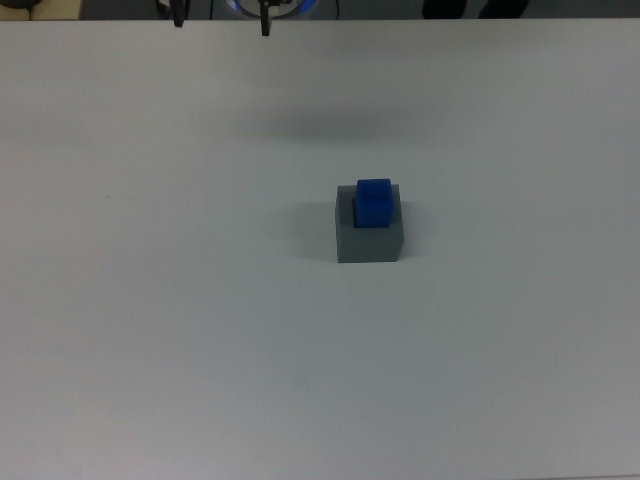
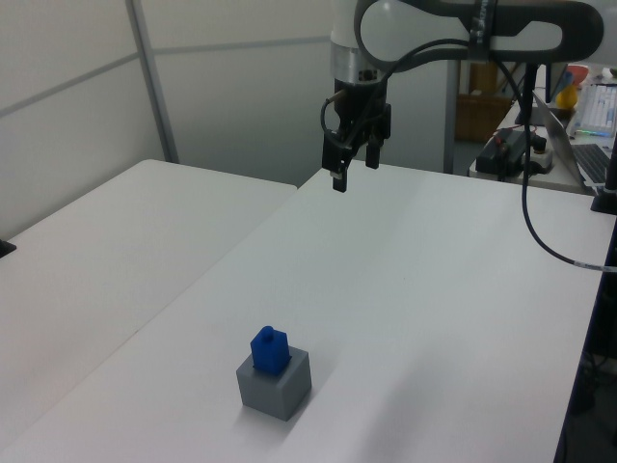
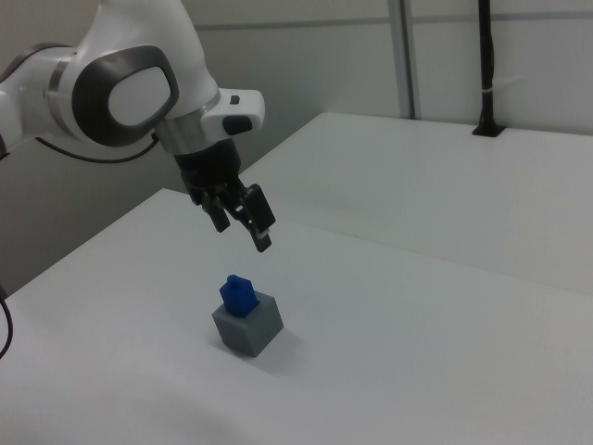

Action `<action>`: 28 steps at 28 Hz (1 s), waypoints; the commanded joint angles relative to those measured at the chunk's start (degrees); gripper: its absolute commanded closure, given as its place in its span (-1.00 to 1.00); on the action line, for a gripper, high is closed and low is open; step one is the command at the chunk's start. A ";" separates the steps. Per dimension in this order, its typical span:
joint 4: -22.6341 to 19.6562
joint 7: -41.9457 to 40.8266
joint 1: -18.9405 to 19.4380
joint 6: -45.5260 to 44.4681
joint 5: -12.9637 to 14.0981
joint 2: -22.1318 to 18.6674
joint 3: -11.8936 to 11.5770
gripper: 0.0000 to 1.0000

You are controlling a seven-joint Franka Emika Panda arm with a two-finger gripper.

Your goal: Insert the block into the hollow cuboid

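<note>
The bright-blue block (image 1: 374,203) stands upright in the recess of the grey hollow cuboid (image 1: 368,243), its upper part sticking out above the rim. Both sit near the middle of the white table, as the left view shows the block (image 2: 269,348) and hollow cuboid (image 2: 276,386) and the right view shows the block (image 3: 238,295) and hollow cuboid (image 3: 247,327). My gripper (image 2: 354,170) hangs high above the far part of the table, well away from them, open and empty. In the top view only the gripper (image 1: 222,17) fingertips show at the upper edge. The right view shows the gripper (image 3: 242,231) above and behind the block.
The white table (image 1: 150,330) spreads wide around the cuboid. A second white table (image 2: 87,251) adjoins it on the left view's left. Cables and equipment (image 2: 521,149) stand at the left view's right. A black post (image 3: 486,74) rises at the right view's far side.
</note>
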 commanded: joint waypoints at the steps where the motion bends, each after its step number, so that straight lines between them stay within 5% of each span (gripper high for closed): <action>1: 0.00 -1.97 -0.03 -0.20 1.20 -0.44 -0.06 -1.00; 8: 0.08 -3.29 -4.86 -0.29 2.87 -0.35 3.10 -1.00; 28: 0.35 -2.76 -4.60 -0.82 2.78 0.09 3.37 -1.00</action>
